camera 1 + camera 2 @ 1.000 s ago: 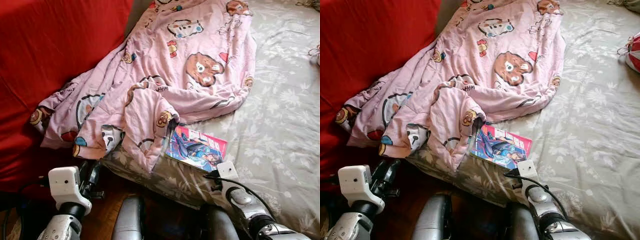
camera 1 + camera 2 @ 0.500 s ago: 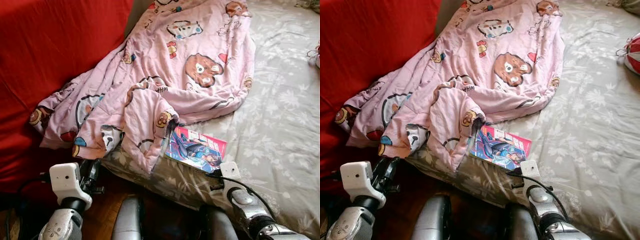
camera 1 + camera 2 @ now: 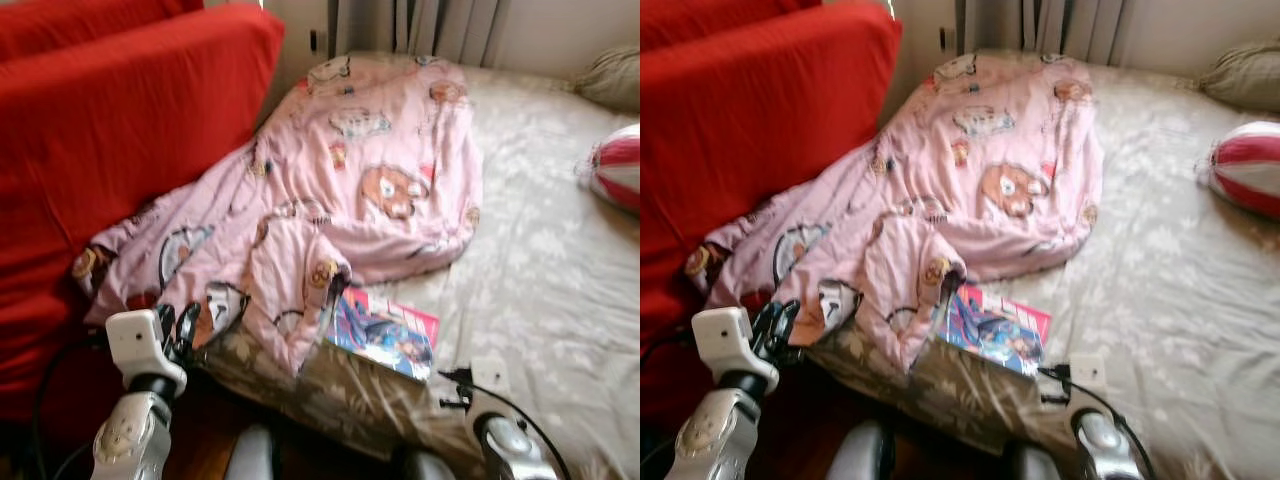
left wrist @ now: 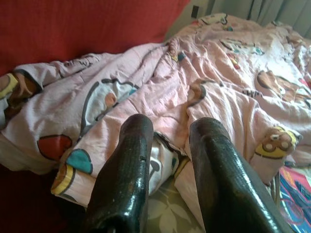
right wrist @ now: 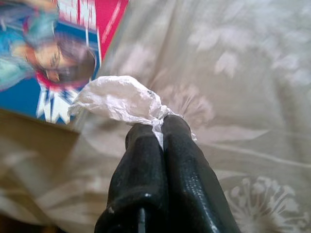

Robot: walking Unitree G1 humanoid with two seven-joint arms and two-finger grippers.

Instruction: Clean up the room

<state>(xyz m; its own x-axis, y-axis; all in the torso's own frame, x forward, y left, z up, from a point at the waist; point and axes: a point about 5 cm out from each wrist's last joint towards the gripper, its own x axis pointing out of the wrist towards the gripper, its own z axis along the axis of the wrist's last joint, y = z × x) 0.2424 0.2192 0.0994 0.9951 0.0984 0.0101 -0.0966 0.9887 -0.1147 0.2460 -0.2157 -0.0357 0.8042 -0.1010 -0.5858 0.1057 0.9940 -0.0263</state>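
Scene: bed (image 3: 560, 270) with a floral sheet; pink quilt (image 3: 380, 180) heaped along its left side against a red sofa (image 3: 120, 130); a comic (image 3: 385, 335) at the near edge, half tucked under the quilt's hem; a striped ball (image 3: 1250, 165) and a pillow (image 3: 1245, 75) toward the far right corner.
Right end effector: (image 5: 158, 128) fingers pressed together, pinching a crumpled tissue (image 5: 119, 99); it hangs just over the sheet beside the comic's near corner.
Left end effector: (image 4: 167, 133) fingers spread, holding nothing, pointed at the quilt's near hem at the bed's near left corner.
Step in hand: judged to be carrying the tissue off as rubbish, with quilt and comic not yet tidied.
Doing it well: keep the pinch firm, since only a thin twist of paper sits between the fingers; lift clear of the sheet before turning so the tissue does not snag; carry it low and steady to a bin.
Risk: loose paper may slip out if the arm swings.
Left arm: keep it clear of the quilt for now.
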